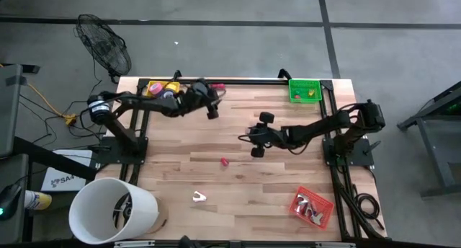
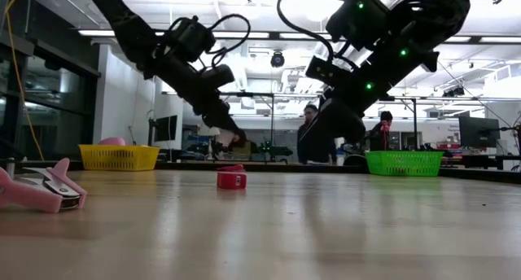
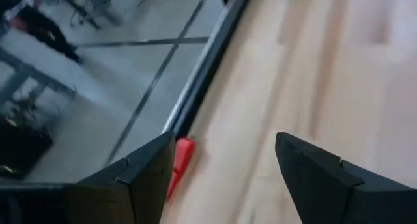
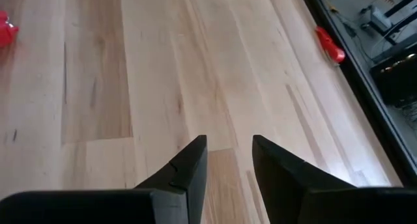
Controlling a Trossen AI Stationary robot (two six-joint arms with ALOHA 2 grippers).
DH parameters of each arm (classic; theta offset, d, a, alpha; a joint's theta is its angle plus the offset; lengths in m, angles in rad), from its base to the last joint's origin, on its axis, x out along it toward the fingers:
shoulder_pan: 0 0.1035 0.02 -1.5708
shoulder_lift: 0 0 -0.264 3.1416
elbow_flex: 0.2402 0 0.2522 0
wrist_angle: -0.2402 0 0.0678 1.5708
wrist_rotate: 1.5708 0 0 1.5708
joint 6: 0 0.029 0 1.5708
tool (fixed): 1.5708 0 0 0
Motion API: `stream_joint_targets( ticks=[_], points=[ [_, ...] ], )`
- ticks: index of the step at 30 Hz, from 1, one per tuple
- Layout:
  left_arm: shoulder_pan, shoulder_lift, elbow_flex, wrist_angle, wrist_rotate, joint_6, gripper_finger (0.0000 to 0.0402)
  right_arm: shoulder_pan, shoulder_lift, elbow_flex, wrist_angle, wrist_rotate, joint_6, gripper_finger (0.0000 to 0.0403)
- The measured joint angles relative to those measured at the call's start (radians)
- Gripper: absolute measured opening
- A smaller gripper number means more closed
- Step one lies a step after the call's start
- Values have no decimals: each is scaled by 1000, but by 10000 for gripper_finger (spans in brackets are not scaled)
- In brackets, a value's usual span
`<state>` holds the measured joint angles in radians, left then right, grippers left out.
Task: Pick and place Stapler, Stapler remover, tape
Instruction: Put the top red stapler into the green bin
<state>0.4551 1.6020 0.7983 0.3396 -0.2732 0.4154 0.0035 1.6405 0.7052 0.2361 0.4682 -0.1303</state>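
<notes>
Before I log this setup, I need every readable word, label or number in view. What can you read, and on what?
"SA": the start of a dark print on the white box on the floor left of the table; the rest is too small to read.
Yellow bin, green bin, red bin: no readable labels.
Nothing else legible in any view.

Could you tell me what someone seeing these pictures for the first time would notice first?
Probably the two dark arms meeting over the wooden table: the left tool hangs open near the far edge by the yellow basket, while the right tool hovers over the middle, holding nothing. Next come the bright bins, a green basket at the far right corner and a red tray near the front right, plus a small red item lying mid-table.
</notes>
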Motion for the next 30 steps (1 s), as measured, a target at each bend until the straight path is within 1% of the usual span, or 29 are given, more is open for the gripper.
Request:
stream_joint_targets(
  ticks=[2, 4, 9, 11, 13, 17, 20, 23, 28, 30],
  points=[
    [35, 1, 20, -8, 39, -56, 258, -7, 0, 0, 0, -10, 0, 114],
    [58, 13, 44, -12, 57, -108, 254, -11, 0, 0, 0, -11, 0, 114],
    [69, 92, 107, -28, 38, -203, 239, -11, 0, 0, 0, -8, 20, 114],
    [68, 144, 141, -29, 13, -218, 235, -14, 0, 0, -4, -8, 39, 114],
    [68, 193, 172, -36, -33, -225, 230, -19, 0, 0, -17, -8, 64, 114],
    [69, 270, 243, -36, -103, -298, 210, -27, 0, 0, -43, -4, 112, 114],
    [69, 297, 291, -81, -149, -331, 180, -26, 0, 0, -68, 0, 143, 114],
    [68, 314, 326, -114, -196, -346, 139, -26, 0, 0, -83, 1, 159, 114],
    [69, 317, 332, -144, -280, -361, 48, -25, 0, 0, -82, 2, 173, 114],
    [70, 317, 333, -150, -289, -369, 14, -25, 0, 0, -83, -2, 176, 114]
  ],
)
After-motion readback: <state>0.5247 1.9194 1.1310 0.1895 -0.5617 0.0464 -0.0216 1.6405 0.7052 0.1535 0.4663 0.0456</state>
